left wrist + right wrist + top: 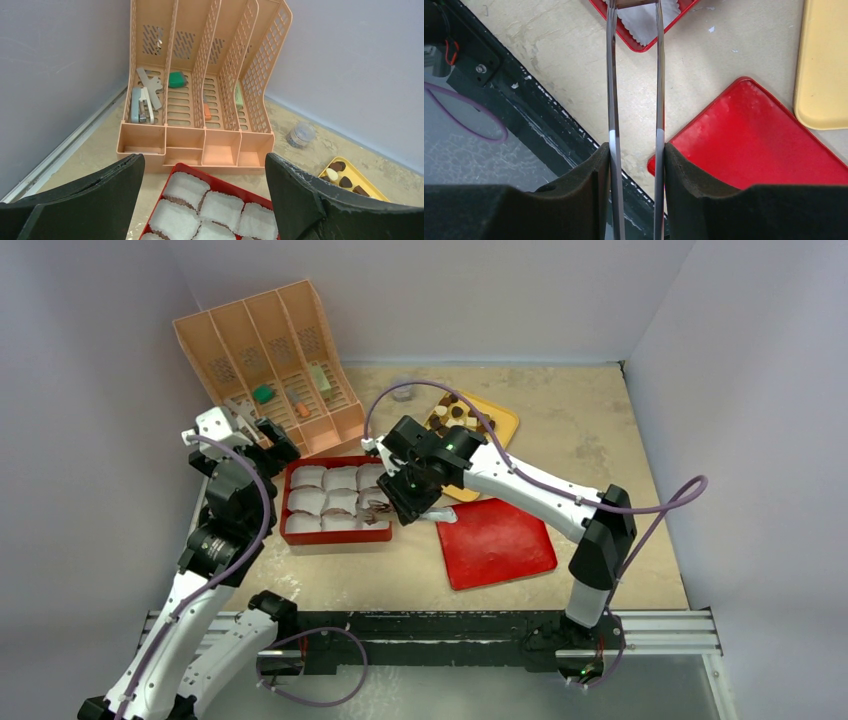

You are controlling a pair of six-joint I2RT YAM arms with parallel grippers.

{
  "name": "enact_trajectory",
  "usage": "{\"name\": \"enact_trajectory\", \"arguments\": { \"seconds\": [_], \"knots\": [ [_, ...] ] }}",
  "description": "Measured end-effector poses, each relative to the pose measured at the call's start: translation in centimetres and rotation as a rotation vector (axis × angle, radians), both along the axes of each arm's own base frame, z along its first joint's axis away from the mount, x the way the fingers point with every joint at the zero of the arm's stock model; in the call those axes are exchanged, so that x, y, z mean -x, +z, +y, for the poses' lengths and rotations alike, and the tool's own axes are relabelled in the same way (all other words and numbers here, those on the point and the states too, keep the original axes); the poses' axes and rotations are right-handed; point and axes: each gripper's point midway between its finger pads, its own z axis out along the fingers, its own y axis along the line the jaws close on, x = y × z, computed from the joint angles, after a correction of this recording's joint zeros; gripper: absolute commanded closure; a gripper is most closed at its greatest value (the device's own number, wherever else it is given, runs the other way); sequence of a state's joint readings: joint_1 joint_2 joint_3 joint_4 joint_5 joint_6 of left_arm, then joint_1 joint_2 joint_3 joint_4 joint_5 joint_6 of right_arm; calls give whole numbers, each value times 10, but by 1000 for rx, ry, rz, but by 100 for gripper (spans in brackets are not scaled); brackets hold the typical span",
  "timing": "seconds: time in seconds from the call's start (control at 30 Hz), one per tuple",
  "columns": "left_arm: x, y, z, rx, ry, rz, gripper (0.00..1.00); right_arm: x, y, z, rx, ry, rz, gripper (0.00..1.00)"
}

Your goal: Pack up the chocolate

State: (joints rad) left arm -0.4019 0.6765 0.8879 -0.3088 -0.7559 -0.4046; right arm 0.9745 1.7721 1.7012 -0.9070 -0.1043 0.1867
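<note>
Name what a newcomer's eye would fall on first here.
The right gripper clamps long metal tongs, their tips over the red box of white paper cups at centre. Behind it, a peach desk organizer sits in the far-left corner; chocolate lies on a yellow tray farther right.

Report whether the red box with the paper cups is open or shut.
Open. The shallow red plastic box shows its white crinkled paper cups uncovered, and the flat red lid lies apart on the table beside it.
</note>
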Motion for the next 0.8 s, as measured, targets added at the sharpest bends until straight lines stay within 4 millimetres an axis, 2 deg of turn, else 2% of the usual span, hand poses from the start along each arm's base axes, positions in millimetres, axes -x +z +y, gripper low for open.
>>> {"name": "enact_trajectory", "arguments": {
  "seconds": [0.23,0.8],
  "knots": [
    [0,0,0,1,0,-2,10,0,-6,2,27,1,5,62],
    [1,1,0,2,0,-4,10,-4,3,0,33,-20,-18,58]
  ]
}}
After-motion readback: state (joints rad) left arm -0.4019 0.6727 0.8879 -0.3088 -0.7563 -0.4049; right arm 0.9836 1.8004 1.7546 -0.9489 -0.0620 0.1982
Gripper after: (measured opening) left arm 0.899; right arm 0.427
